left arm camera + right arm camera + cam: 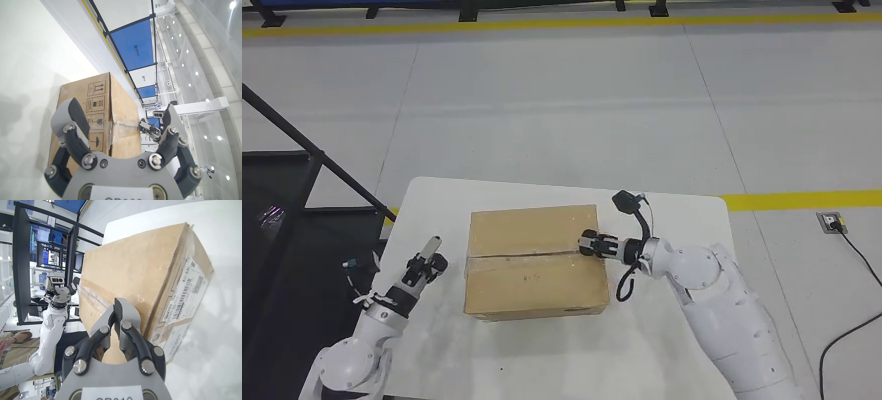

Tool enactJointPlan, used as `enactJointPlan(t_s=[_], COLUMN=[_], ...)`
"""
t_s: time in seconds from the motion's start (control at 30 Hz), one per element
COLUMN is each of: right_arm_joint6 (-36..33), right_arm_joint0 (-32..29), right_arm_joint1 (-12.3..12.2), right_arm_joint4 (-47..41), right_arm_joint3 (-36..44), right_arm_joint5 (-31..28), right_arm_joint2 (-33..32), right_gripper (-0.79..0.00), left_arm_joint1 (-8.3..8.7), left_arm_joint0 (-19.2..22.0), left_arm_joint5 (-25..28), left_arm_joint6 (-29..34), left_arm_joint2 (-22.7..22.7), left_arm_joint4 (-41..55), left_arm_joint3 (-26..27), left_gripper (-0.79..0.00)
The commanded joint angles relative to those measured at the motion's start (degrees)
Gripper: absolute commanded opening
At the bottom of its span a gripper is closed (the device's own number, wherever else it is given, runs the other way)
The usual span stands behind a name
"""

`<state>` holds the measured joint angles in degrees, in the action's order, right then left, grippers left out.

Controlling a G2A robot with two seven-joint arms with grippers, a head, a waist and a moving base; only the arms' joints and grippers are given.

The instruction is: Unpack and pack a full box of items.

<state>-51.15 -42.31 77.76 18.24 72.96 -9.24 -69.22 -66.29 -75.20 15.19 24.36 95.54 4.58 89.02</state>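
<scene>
Your right pincer (589, 243), pressed together, sits at the right end of the top seam of the closed box (532, 270) on the table (662, 340), while your left pincer (428, 256) hovers spread apart near its left side.

the box (534, 262) sits in the middle of the table (542, 350) with its flaps taped flat, so we get no way in from above. bare tabletop runs along its near side and past both ends. our left gripper (432, 255), spread wide, hangs off one end; the right gripper (587, 243), pinched closed, is at the seam's other end.
</scene>
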Motion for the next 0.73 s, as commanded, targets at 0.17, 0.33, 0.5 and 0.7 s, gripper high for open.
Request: enactJointPlan(t_s=[0.17,0.33,0.5,0.7], right_arm_joint6=[5.27,12.21,16.73,16.74], right_arm_joint0=[-8.27,-14.66,-18.0,-18.0], right_arm_joint1=[-1.89,-3.05,-3.6,-3.6], right_arm_joint4=[1.07,1.49,3.46,3.46], right_arm_joint3=[9.91,13.84,15.03,15.03], right_arm_joint5=[-12.54,-23.2,-27.48,-27.48], right_arm_joint2=[-5.87,-10.9,-13.07,-13.07], right_gripper=[-0.785,-0.785,0.0,-0.36], left_arm_joint1=[0.14,0.3,0.44,0.45], left_arm_joint0=[-0.74,-2.23,-2.99,-2.99], left_arm_joint5=[1.78,3.18,3.44,3.45], left_arm_joint6=[-1.13,-1.25,-1.08,-1.08], left_arm_joint2=[1.81,3.76,4.83,4.84], left_arm_joint4=[1.73,3.42,3.59,3.59], left_arm_joint3=[0.83,2.23,2.86,2.87], left_gripper=[0.0,0.0,0.0,-0.001])
